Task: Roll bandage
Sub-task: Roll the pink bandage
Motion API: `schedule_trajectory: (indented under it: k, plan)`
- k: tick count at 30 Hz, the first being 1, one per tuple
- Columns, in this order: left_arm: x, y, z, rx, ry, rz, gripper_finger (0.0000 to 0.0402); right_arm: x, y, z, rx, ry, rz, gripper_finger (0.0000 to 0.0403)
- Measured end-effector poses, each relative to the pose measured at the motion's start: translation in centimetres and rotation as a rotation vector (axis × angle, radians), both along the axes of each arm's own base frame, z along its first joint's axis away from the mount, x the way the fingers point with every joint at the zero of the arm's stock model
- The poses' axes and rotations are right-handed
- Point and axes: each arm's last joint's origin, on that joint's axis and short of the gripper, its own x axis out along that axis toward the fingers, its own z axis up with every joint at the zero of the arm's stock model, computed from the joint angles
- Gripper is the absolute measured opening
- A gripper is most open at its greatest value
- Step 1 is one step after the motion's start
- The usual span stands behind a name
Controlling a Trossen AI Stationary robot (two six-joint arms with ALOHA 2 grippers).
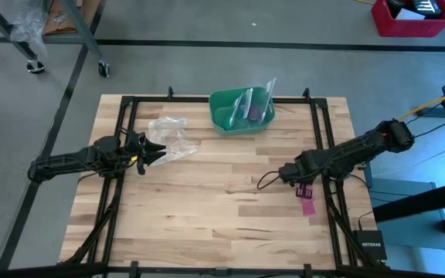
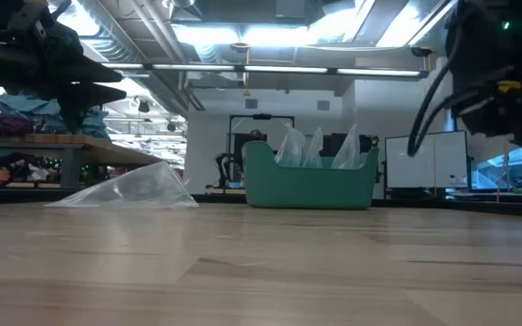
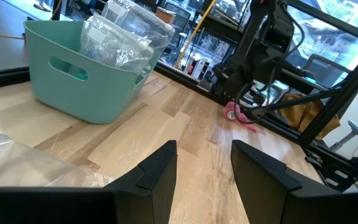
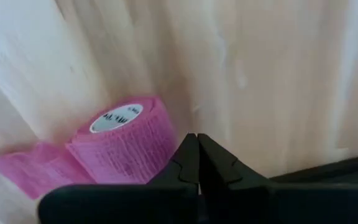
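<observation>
- Right wrist view: my right fingers [image 4: 197, 163] are pressed together just beside the pink bandage roll [image 4: 126, 140] on the tabletop [image 4: 278, 74], its loose tail beside it.
- I judge it light and soft; better to pinch the roll's sides.
- My left fingers [image 3: 204, 163] wait spread near the plastic bag [image 1: 171, 137].

Wooden table [image 1: 207, 201] carries green bowl [image 1: 241, 112], plastic bag [image 1: 170, 137], bandage [image 1: 307, 202].

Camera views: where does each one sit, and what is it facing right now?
High: overhead, looking down; both arms, pink fabric bandage.
Low: table height, facing the green plastic bowl; arms enter from above.
Left wrist: over open fingers; shares bowl and clear plastic bag with high.
Right wrist: over shut fingers, bandage roll beside them.
</observation>
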Motion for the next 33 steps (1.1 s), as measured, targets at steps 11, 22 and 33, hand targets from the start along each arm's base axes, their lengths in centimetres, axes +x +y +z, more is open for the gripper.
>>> schedule_trajectory:
  k: [11,22,33]
  plan:
    - [0.0,0.0,0.0,-0.015,-0.003,0.001,0.0143,0.7,1.6,0.4,0.228,-0.032,0.002,0.0003]
    - [0.0,0.0,0.0,-0.019,-0.001,0.002,0.0143,-1.1,8.0,2.4,0.260,0.008,-0.093,0.0003]
    - [0.0,0.0,0.0,-0.029,-0.001,0.002,0.0143,-3.6,12.5,2.5,0.313,-0.003,-0.255,0.0003]
